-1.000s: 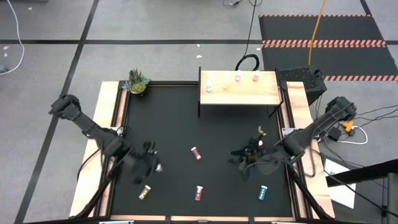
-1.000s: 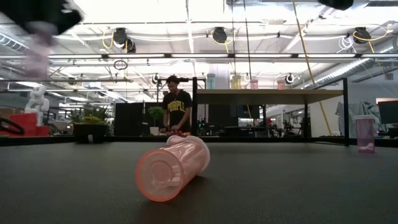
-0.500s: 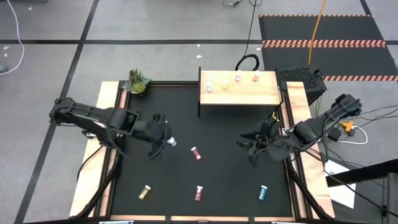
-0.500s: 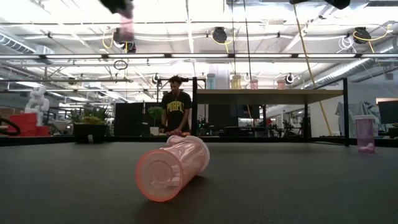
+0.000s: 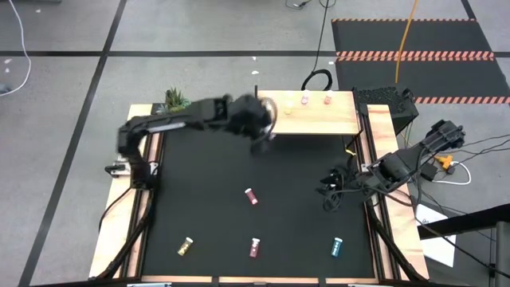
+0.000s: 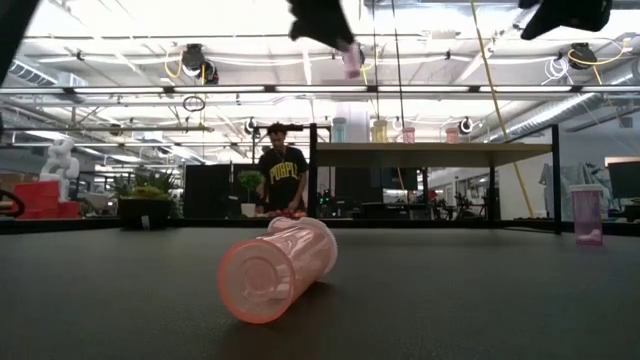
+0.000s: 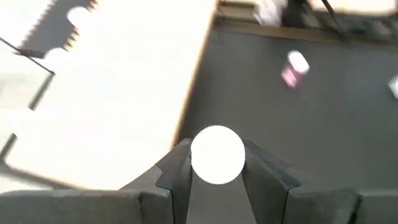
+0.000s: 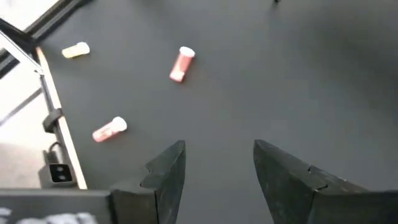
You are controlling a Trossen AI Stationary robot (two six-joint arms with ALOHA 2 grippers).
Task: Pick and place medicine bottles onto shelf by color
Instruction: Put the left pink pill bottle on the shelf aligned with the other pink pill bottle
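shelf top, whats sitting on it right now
Four bottles stand upright along the back of the shelf. The left tool, shut on a white-capped bottle, covers its left end in the high view.

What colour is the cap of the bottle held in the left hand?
White; the bottle shows best in the left wrist view.

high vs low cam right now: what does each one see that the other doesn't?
High only: the yellow-gold white-capped bottle lying near the front left of the black tabletop, and the red-striped floor mat.
Low only: a person in a dark shirt beyond the table, and the ceiling lights.
Both: the pale wood shelf with bottles standing on it, and the left end effector holding a pink white-capped bottle by the shelf's left end.
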